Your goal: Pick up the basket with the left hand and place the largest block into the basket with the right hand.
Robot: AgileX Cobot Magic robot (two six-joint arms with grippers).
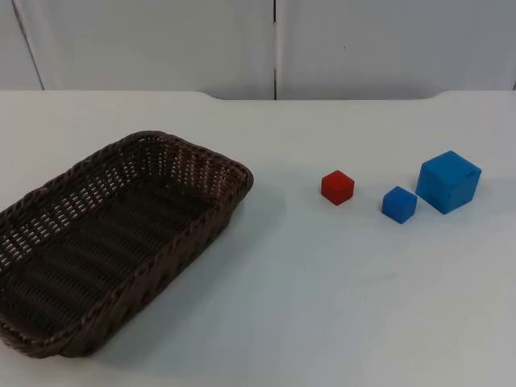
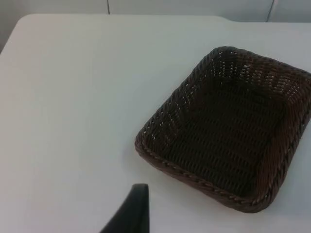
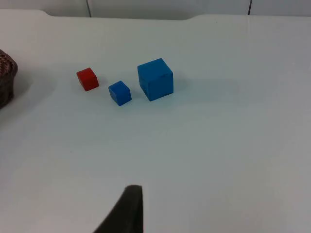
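Observation:
An empty dark brown wicker basket (image 1: 201, 151) lies at an angle on the left of the white table. Three cubes sit in a row on the right: a red block (image 1: 337, 187), a small blue block (image 1: 399, 204) and the largest blue block (image 1: 448, 181). My left gripper (image 2: 132, 211) hangs over the table some way off the basket's rim (image 2: 194, 180). My right gripper (image 3: 127, 209) is well back from the largest blue block (image 3: 155, 79), the small blue block (image 3: 119, 92) and the red block (image 3: 87, 79). Neither holds anything.
The grey partition wall (image 1: 274, 44) closes the table's far edge. Bare white table top (image 1: 322, 298) lies between the basket and the blocks and in front of them. The basket's end (image 3: 6, 77) is left of the red block.

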